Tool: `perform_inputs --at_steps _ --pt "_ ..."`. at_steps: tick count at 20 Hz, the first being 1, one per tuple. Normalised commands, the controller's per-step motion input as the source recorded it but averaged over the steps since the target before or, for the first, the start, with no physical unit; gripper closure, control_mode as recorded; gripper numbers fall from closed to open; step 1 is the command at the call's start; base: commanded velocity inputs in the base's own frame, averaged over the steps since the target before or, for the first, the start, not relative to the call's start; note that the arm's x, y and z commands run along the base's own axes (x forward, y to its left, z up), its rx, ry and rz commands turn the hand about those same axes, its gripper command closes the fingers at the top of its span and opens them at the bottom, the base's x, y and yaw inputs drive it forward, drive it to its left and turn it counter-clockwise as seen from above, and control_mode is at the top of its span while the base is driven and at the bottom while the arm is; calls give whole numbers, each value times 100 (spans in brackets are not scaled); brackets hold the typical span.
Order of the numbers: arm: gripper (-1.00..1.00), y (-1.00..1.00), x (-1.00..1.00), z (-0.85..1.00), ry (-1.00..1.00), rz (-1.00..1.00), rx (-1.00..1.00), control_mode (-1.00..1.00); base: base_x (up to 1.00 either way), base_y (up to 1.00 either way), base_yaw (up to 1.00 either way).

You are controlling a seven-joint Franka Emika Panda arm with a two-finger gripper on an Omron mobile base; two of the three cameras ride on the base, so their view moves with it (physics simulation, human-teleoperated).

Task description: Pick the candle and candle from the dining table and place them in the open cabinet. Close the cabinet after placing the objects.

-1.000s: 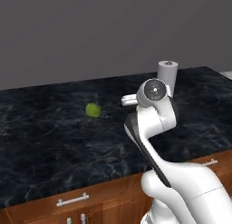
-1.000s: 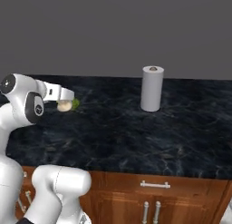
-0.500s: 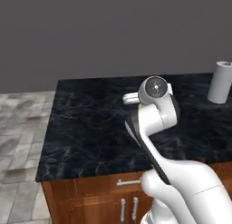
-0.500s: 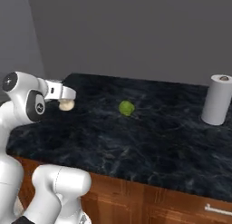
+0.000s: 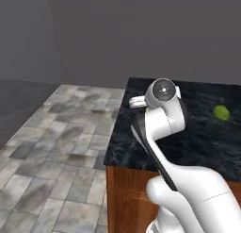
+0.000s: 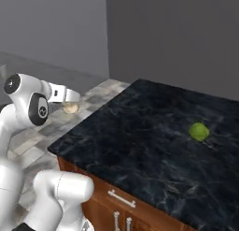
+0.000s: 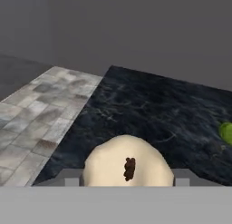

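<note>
My gripper (image 6: pixel 69 103) is shut on the squat cream-white candle (image 6: pixel 71 108) and holds it in the air just off the left end of the dining table (image 6: pixel 140 132). In the hand view the candle (image 7: pixel 129 162) is a lumpy pale dome with a dark wick, held between my gripper's (image 7: pixel 129 178) two fingers, and the black marble table top (image 7: pixel 149 109) lies beyond it. From the left base camera my own arm covers the candle, and a white part of the gripper (image 5: pixel 137 102) sticks out by the table's (image 5: pixel 202 137) far left corner.
A green ball (image 6: pixel 199 131) (image 5: pixel 221 112) (image 7: pixel 226 132) lies on the marble to the right. Grey stone floor tiles (image 5: pixel 56 147) spread out left of the table's end. Wooden drawer fronts with silver handles (image 6: pixel 122 198) face the base. A plain grey wall stands behind.
The whole picture has shifted right, so the base has moved toward the table's left end. The white roll has left the views and floor has come in. The candle stays gripped.
</note>
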Motion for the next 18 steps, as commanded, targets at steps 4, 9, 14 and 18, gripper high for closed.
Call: perform_inputs --at_steps 4,9,14,18 --pt "100 0 0 0 0 0 0 100 0 63 56" --pt "100 0 0 0 0 0 0 100 0 62 56" --pt "100 0 0 0 0 0 0 100 0 64 57" --pt "100 0 0 0 0 0 0 100 -1 59 59"
